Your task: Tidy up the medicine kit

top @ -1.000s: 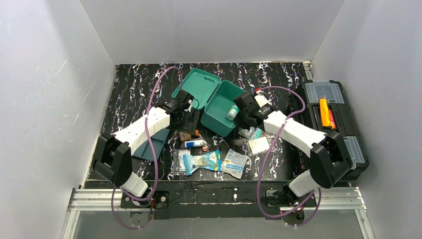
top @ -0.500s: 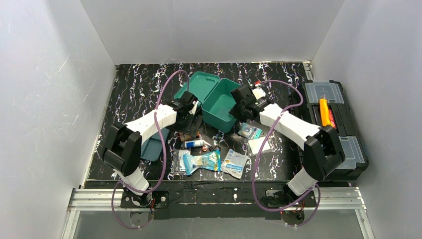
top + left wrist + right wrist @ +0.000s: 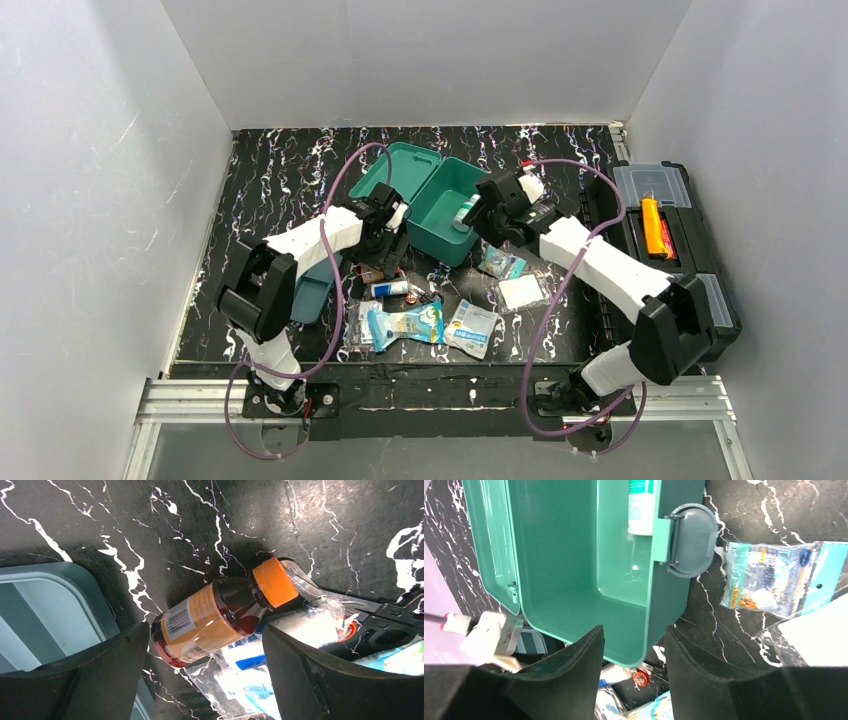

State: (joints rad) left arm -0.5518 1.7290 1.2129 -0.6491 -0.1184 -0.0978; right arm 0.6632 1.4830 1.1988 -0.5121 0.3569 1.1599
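The medicine kit [image 3: 440, 205] stands open at the far middle of the counter [image 3: 260, 180], with a white bottle [image 3: 641, 505] inside. The right fingers [image 3: 574, 680], released and empty, hang over its near corner. The left fingers [image 3: 320, 680], spread apart, flank a brown bottle [image 3: 210, 617] lying against packets [image 3: 420, 322], near a blue-teal tray [image 3: 45, 610]. A black toolbox [image 3: 665, 240] sits at the right.

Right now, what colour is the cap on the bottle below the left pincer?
Orange cap on the brown bottle, clearest in the left wrist view.

Bright even overhead light, soft shadows, glare on bottle [image 3: 210, 620], near jaws blurred
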